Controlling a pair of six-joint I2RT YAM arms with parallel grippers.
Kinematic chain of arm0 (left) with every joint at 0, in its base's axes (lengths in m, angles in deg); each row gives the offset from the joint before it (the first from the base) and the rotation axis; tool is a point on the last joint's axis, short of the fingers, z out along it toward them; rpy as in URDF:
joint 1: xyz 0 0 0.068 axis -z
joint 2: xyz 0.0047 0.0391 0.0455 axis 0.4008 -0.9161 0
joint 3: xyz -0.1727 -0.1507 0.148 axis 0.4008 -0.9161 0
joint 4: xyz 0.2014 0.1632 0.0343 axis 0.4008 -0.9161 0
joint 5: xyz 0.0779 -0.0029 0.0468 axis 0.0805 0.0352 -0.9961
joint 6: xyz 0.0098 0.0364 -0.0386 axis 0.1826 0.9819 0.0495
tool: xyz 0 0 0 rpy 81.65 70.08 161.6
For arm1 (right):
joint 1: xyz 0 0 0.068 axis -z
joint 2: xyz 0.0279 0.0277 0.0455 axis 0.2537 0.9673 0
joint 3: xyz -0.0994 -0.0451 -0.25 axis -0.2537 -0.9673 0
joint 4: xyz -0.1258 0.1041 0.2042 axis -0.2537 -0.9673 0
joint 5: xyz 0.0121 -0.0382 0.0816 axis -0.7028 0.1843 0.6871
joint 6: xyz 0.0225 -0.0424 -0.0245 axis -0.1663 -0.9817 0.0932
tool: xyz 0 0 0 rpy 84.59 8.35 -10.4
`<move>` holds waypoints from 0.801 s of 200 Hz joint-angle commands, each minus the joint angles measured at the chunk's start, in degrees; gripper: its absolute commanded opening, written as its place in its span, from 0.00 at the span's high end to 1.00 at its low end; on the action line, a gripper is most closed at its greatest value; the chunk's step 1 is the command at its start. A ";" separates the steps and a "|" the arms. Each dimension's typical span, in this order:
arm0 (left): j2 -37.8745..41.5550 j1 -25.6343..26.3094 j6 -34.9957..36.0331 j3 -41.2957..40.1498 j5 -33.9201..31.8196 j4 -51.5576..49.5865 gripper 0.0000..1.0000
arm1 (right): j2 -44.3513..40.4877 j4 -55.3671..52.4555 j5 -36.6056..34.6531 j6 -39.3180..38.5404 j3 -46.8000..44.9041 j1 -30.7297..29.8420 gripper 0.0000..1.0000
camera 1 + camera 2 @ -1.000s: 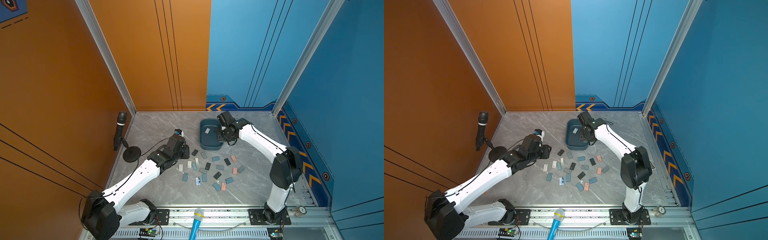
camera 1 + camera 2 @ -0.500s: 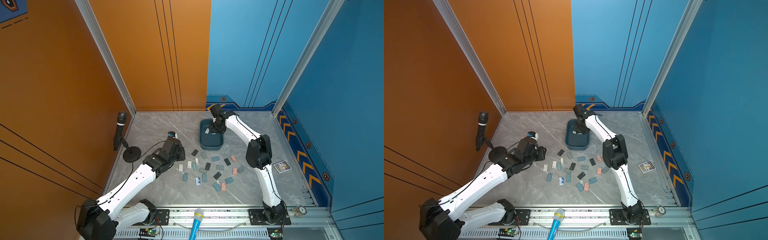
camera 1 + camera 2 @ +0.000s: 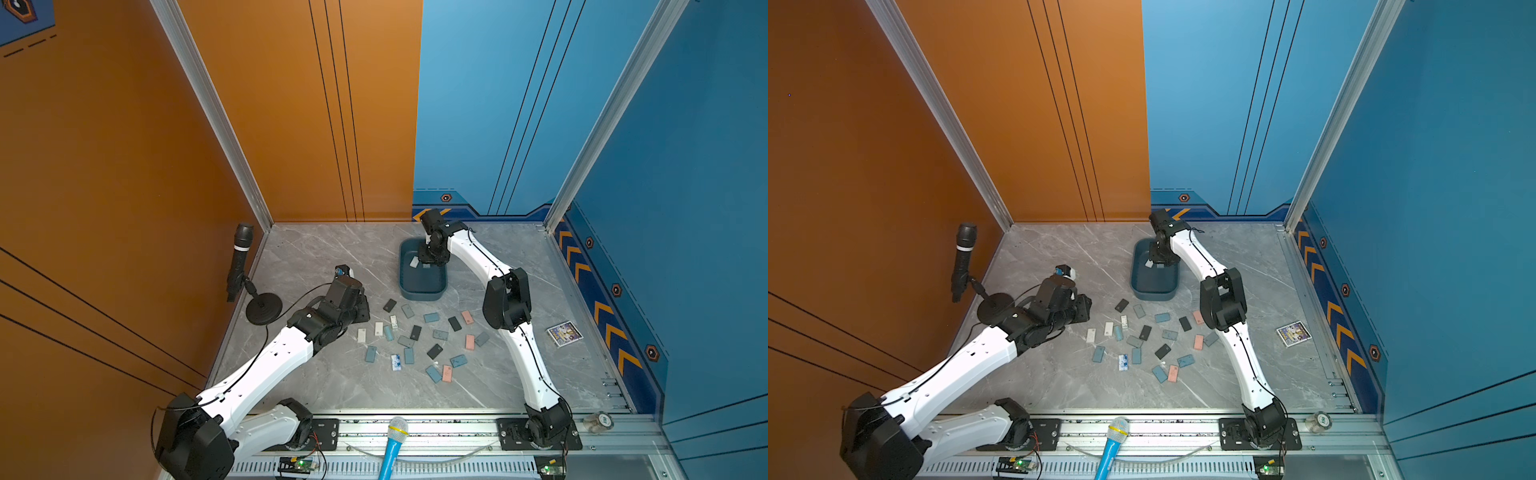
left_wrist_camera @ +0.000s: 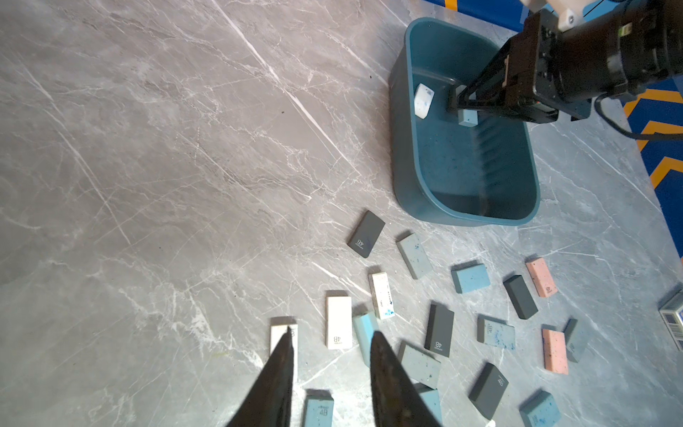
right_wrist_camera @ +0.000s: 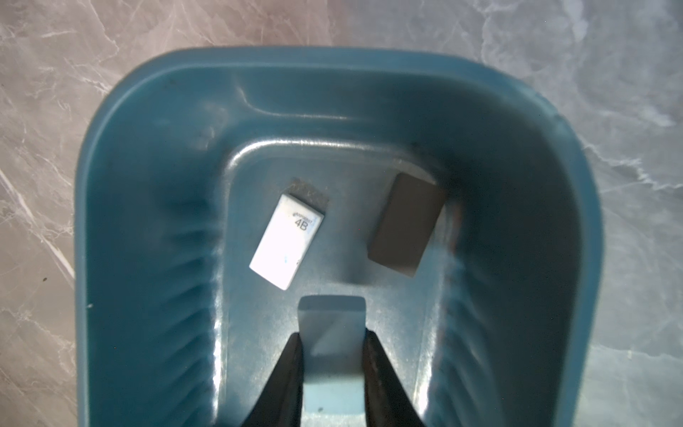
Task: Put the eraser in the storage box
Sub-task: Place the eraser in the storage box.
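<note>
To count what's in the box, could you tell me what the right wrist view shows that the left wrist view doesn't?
Right wrist only: a dark eraser plainly in the box. Left wrist only: loose erasers on the table, the open left gripper. Both: the box, a white eraser inside, a blue eraser pinched by the right gripper.

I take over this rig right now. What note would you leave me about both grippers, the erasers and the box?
Right gripper: shut on a light blue eraser, low inside the storage box, not yet released.
Left gripper: open, empty, above the loose erasers on the table.
Done: a white eraser and a dark grey eraser lie on the box floor.
Left: release the blue one, then move the many loose erasers, one at a time.
</note>
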 commanded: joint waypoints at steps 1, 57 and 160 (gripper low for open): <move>-0.43 -0.49 -0.79 -0.48 -0.71 -1.10 0.64 | 1.95 0.20 1.45 0.89 2.23 0.56 0.72; -0.74 -0.66 -0.88 -0.83 -0.60 -1.08 0.64 | 3.56 3.22 2.19 2.53 2.69 0.76 0.72; -2.01 -1.70 -1.07 -0.25 0.26 -1.45 0.63 | 5.43 4.74 1.78 4.55 3.86 1.10 0.71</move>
